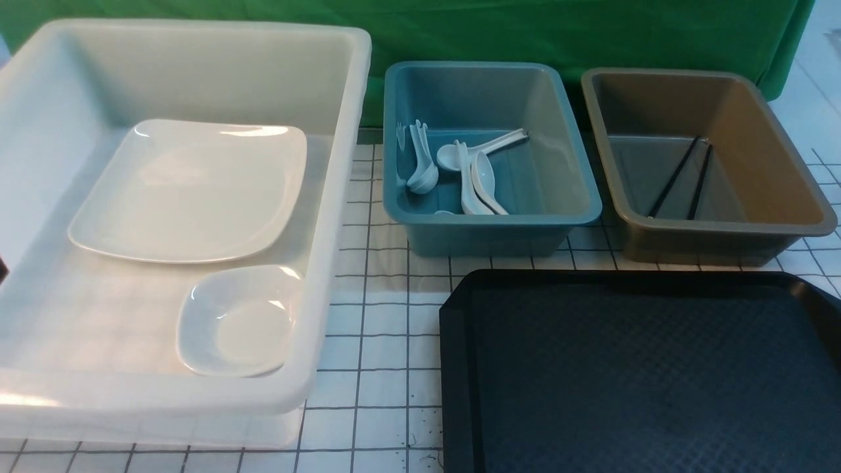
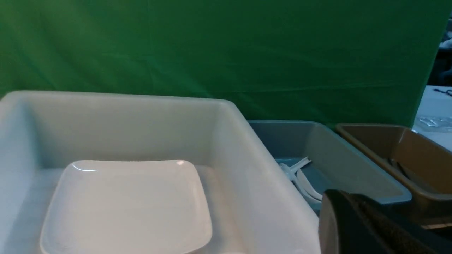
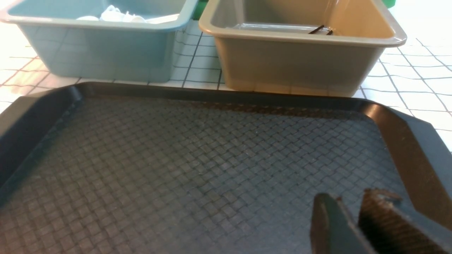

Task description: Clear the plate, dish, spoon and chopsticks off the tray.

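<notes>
Maybe the right claw (image 3: pixel 350 198), tips apart, dips too low and bumps the tray (image 3: pixel 212 155) under it, while the left claw (image 2: pixel 349 196) is pinched together.

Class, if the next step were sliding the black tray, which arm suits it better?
Probably the right: its gripper hovers over the tray, while the left gripper is by the white tub.
</notes>
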Action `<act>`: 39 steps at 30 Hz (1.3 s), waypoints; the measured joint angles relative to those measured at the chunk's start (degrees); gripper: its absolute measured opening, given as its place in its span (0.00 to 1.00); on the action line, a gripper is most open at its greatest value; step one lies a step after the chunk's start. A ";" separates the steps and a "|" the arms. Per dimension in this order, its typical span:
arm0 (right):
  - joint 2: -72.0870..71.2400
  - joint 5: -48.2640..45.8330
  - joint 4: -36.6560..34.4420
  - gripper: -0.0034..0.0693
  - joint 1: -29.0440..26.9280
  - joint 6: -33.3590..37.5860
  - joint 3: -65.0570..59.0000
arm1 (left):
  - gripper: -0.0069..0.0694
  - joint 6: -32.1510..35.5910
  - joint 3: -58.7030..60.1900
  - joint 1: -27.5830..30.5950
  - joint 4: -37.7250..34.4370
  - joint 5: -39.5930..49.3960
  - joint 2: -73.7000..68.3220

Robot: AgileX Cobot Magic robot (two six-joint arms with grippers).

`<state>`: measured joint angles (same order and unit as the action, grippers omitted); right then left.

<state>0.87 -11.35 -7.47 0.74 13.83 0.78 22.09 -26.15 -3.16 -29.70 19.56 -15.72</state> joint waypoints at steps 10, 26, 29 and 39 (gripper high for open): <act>0.00 0.05 0.00 0.33 0.00 0.00 0.00 | 0.10 -0.04 0.31 0.00 10.71 -2.93 0.00; 0.00 0.18 0.00 0.37 0.00 0.00 0.00 | 0.10 -26.87 21.39 5.41 29.70 -3.36 14.65; 0.00 0.18 0.00 0.37 0.00 0.00 0.00 | 0.10 -27.09 24.21 5.41 29.70 -3.45 15.62; 0.00 0.18 0.00 0.38 0.00 0.00 0.00 | 0.10 -27.42 26.49 5.41 28.26 -6.28 15.74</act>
<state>0.87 -11.17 -7.47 0.74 13.83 0.78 -5.32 0.34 2.25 -1.44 13.28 0.02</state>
